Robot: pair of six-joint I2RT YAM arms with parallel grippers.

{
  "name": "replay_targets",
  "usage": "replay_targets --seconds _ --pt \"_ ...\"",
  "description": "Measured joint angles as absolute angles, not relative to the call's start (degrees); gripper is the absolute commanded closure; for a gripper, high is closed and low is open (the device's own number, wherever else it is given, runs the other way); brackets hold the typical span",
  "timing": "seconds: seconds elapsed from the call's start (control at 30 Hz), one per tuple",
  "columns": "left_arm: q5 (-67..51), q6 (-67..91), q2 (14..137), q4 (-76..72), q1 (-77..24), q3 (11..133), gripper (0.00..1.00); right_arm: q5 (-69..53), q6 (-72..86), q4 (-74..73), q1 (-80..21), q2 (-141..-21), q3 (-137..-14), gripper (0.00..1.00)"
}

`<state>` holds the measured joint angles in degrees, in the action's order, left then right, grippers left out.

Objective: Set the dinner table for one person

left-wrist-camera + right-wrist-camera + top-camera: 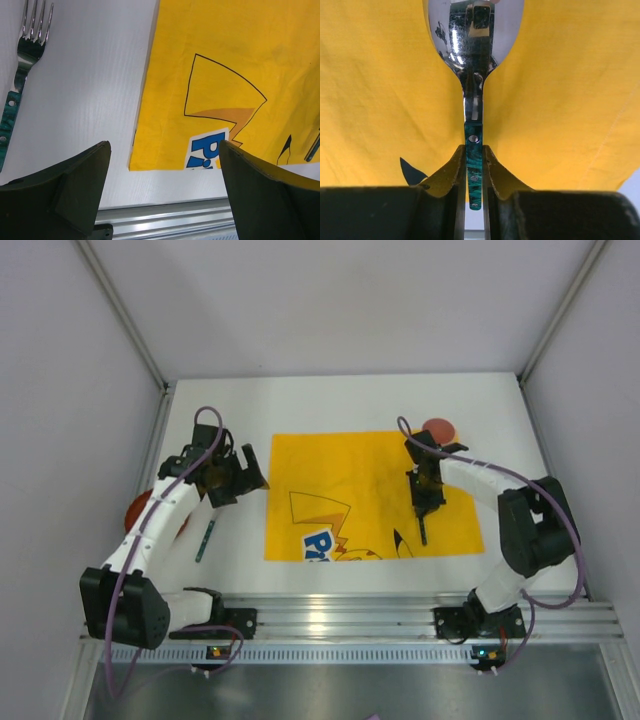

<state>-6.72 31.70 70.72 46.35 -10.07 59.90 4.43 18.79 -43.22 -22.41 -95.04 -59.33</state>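
The white dinner table (350, 400) carries a yellow cloth (340, 465) with a cartoon print at its middle. My right gripper (424, 502) hovers over the cloth's right part, shut on the green handle of a spoon (473, 165). The spoon's shiny bowl (473, 30) points away from the wrist, over the yellow cloth (380, 75). My left gripper (243, 478) is open and empty above the cloth's left edge, and its jaws stand wide apart (164, 145). A fork (205, 539) with a green handle lies on the bare table left of the cloth; it also shows in the left wrist view (30, 45).
A red round dish (138, 510) sits at the table's left edge, partly under the left arm. A second red round thing (440, 429) lies beyond the cloth's far right corner. The ribbed aluminium rail (400, 615) runs along the near edge. Grey walls enclose the table.
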Motion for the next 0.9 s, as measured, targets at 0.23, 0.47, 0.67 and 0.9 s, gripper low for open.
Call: replay_targets --seconds 0.23,0.47,0.67,0.9 --pt "-2.79 28.84 73.82 46.83 -9.98 60.58 0.06 8.19 19.57 -45.36 -21.61 -92.99 -61.3 0.97" --pt "5.28 23.4 79.59 48.4 -8.95 62.0 0.05 10.33 20.75 -45.87 -18.81 -96.2 -61.3 0.73" --pt "14.37 18.68 86.39 48.97 -7.35 63.05 0.07 10.15 20.73 -45.98 -18.33 -97.69 -61.32 0.6" --pt "16.16 17.76 94.56 48.27 -2.35 61.63 0.15 8.51 20.6 -48.8 -18.31 -94.89 -62.35 0.59"
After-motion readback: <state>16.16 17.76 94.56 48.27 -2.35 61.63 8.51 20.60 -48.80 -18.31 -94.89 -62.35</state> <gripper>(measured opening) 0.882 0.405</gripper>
